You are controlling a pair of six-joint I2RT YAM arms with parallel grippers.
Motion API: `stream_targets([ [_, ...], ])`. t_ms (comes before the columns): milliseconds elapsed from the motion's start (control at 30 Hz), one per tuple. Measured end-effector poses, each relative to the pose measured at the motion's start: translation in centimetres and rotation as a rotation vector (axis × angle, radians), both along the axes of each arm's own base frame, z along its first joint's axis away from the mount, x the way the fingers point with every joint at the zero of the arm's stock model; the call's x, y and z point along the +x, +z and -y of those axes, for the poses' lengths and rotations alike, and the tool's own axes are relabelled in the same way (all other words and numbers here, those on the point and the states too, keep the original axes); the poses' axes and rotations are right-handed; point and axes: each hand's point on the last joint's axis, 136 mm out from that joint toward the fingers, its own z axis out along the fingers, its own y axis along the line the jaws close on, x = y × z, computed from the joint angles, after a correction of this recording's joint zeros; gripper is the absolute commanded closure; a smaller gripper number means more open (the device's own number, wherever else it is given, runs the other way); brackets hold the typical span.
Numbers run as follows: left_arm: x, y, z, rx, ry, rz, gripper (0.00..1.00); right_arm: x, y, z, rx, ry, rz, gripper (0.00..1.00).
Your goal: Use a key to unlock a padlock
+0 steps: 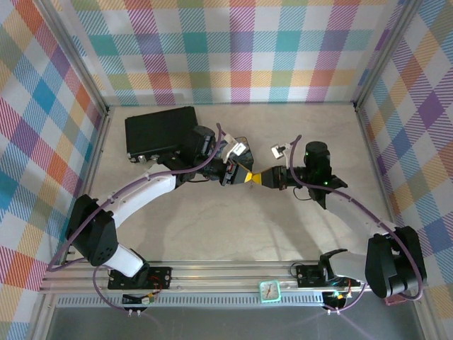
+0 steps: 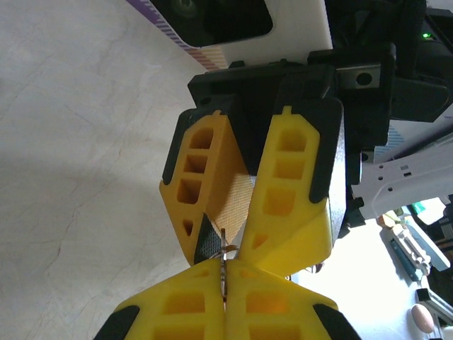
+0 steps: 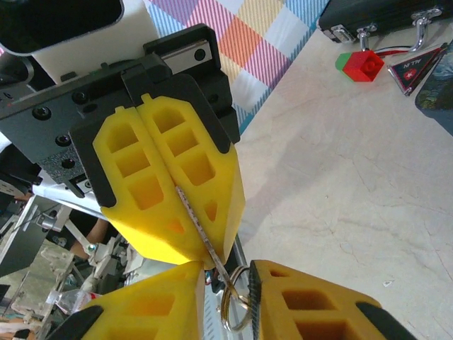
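1. Overhead, finds the left gripper and the right gripper tip to tip above the table, yellow fingers meeting head-on. Leaves the key too small to make out. Puts the black case behind the left wrist, well apart from the meeting point.

2. From the left wrist, shows the left gripper clamped tight on the key, edge-on in the seam between the pads, long axis pointing straight out ahead of the fingertips. Faces the right gripper directly ahead, jaws narrow, tips either side of the key's free end.

3. From the right wrist, shows the right gripper narrow with a slim gap, a small wire ring hanging inside that gap, not clearly pinched. Sets the key just ahead, slanting down out of the left gripper toward the gap. Judged: ring end nearer the right hand, shaft held by the left. Hinges, for the coming move, on keeping that long axis in line with the right-hand gap, so the pads can take the ring end without levering the shaft.
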Motion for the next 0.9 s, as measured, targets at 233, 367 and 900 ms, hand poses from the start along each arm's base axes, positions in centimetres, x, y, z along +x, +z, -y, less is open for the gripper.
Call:
stream_targets([
  [233,0.2,-0.5,-0.5,0.007,0.015,-0.019,0.95,0.3,-0.4,-0.3,-0.003,-0.002,-0.02,1.0],
  [367,1.0,-0.2,-0.8,0.015,0.078,0.0,0.23,0.7,-0.5,-0.5,-0.014,-0.029,-0.006,1.0],
  [900,7.8,-2.8,-8.5,-0.09,0.716,-0.092,0.09,3.1,-4.1,0.8,-0.131,-0.237,-0.04,1.0],
])
